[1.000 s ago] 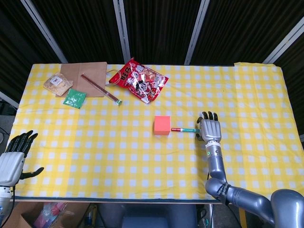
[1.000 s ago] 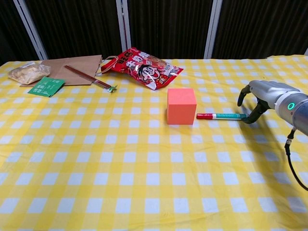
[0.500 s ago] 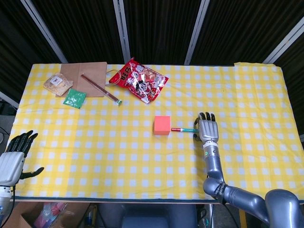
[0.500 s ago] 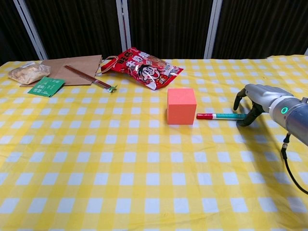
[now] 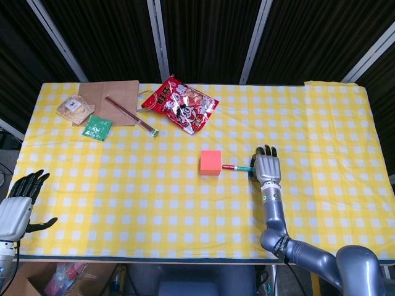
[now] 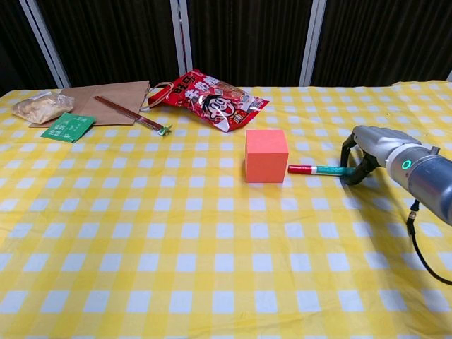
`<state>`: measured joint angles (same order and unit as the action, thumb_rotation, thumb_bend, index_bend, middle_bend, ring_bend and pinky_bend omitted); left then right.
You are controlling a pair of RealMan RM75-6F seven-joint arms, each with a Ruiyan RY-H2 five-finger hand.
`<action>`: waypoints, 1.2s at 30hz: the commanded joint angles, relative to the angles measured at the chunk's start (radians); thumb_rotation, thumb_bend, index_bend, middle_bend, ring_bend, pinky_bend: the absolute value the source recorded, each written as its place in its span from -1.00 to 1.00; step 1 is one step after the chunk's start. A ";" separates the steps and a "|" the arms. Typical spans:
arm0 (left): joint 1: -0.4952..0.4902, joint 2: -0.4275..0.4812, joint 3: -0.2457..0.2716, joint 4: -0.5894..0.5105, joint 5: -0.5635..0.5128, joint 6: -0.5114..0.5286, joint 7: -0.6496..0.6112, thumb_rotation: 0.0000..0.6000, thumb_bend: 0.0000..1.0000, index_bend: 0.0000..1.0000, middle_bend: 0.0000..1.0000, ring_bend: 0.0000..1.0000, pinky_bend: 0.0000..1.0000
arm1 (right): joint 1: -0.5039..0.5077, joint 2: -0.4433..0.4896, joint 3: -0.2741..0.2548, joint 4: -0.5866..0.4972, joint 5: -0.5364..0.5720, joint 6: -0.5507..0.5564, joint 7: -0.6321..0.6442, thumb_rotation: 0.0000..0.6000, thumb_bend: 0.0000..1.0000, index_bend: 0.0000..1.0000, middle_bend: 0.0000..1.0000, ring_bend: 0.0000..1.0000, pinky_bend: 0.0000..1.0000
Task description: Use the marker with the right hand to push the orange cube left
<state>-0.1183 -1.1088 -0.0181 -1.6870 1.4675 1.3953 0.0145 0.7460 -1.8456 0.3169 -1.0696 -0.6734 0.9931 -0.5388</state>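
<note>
The orange cube [image 5: 211, 162] [image 6: 266, 155] stands on the yellow checked cloth near the middle of the table. Just to its right lies the marker [image 5: 237, 167] [image 6: 314, 169], red cap toward the cube and nearly touching it, green barrel pointing right. My right hand [image 5: 266, 168] [image 6: 367, 145] is palm down over the marker's green end. Its fingers arch down around the barrel, and the marker still lies flat on the cloth. My left hand [image 5: 18, 206] hangs off the table's near left corner, fingers spread, holding nothing.
At the back left lie a red snack bag [image 5: 181, 103] [image 6: 212, 99], a brown paper bag [image 5: 111, 98] with chopsticks [image 5: 129, 114] across it, a green packet [image 5: 97, 127] and a small snack pack [image 5: 73, 106]. Bare cloth stretches left of the cube.
My right hand has slid left along the marker, covering more of its green end. The marker, the cube and my left hand have stayed where they were.
</note>
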 commanded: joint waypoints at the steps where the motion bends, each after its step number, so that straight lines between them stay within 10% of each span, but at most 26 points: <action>1: -0.001 0.001 -0.001 -0.001 -0.002 -0.001 -0.003 1.00 -0.97 -1.00 -1.00 -1.00 -1.00 | 0.001 -0.007 -0.002 0.012 -0.008 -0.008 0.007 1.00 0.07 0.25 -0.60 -1.00 -1.00; 36: -0.002 0.001 0.001 -0.014 -0.011 -0.008 0.002 1.00 -0.97 -1.00 -1.00 -1.00 -1.00 | -0.080 0.277 -0.035 -0.162 -0.273 -0.066 0.259 1.00 0.14 0.31 -0.53 -0.97 -0.99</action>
<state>-0.1205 -1.1078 -0.0173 -1.7003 1.4565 1.3871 0.0166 0.6689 -1.5797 0.2932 -1.2344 -0.9208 0.9396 -0.3025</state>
